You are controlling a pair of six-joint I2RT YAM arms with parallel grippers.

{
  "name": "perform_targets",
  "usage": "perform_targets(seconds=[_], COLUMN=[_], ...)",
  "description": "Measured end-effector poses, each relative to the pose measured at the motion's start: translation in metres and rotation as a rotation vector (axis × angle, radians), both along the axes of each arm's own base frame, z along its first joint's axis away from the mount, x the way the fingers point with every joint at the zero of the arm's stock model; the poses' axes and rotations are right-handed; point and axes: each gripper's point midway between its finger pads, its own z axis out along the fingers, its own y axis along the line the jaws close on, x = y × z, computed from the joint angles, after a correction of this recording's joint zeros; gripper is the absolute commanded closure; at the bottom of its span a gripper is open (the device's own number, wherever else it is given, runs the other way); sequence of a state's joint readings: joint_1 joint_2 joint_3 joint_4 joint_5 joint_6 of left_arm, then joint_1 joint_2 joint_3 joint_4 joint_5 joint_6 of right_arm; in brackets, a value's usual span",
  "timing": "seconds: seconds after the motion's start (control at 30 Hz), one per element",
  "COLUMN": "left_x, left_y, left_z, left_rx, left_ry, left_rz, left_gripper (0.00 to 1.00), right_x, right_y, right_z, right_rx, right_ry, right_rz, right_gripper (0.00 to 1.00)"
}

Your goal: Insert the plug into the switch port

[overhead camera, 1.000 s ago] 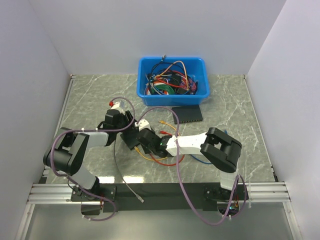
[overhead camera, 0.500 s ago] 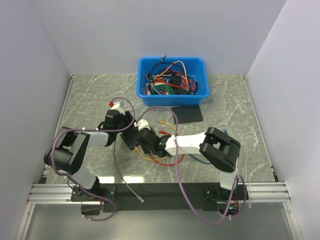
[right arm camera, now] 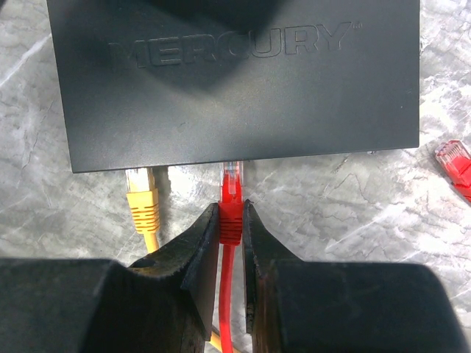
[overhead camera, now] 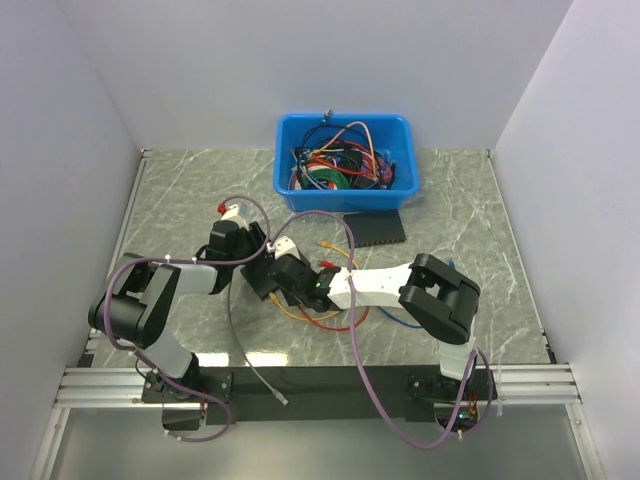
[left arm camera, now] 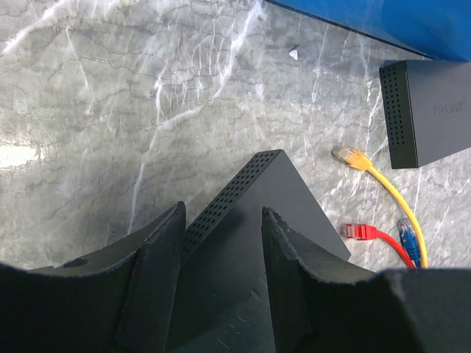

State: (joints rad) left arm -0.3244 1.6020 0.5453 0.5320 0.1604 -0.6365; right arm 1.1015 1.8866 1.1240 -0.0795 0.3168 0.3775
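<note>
Right jaws pinched a red plug (right arm camera: 231, 198), its clear tip meeting the switch (right arm camera: 235, 88) edge beside a yellow plug (right arm camera: 141, 200); port itself hidden. Left jaws straddled the switch body. Blue plug (left arm camera: 406, 237) lay loose on the counter (left arm camera: 110, 110) beside a yellow cable (left arm camera: 394, 195), clear of the switch.

Between the black right fingers (right arm camera: 197, 254) runs a red cable (right arm camera: 231, 213); left of them sits a yellow plug boot (right arm camera: 143, 209). Ahead, the switch (right arm camera: 235, 95) is matte black. The table (right arm camera: 353, 213) is grey, white-veined.
</note>
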Motion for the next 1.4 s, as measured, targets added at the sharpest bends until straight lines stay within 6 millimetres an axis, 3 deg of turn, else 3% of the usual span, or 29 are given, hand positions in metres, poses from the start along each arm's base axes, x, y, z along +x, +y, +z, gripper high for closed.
perform_targets(seconds=[0.93,1.4], left_x=[0.003,0.009], left_y=[0.001,0.003], left_z=[-0.002,-0.003], left_rx=[-0.001,0.008], left_ry=[-0.008,-0.026], left_rz=[0.003,0.004], left_gripper=[0.50,0.52], right_x=[0.003,0.013], right_y=[0.003,0.001], right_z=[0.001,0.000], right_rx=[0.022,-0.029], right_ry=[-0.004,-0.088], right_rz=[-0.032,0.019], right_gripper=[1.00,1.00])
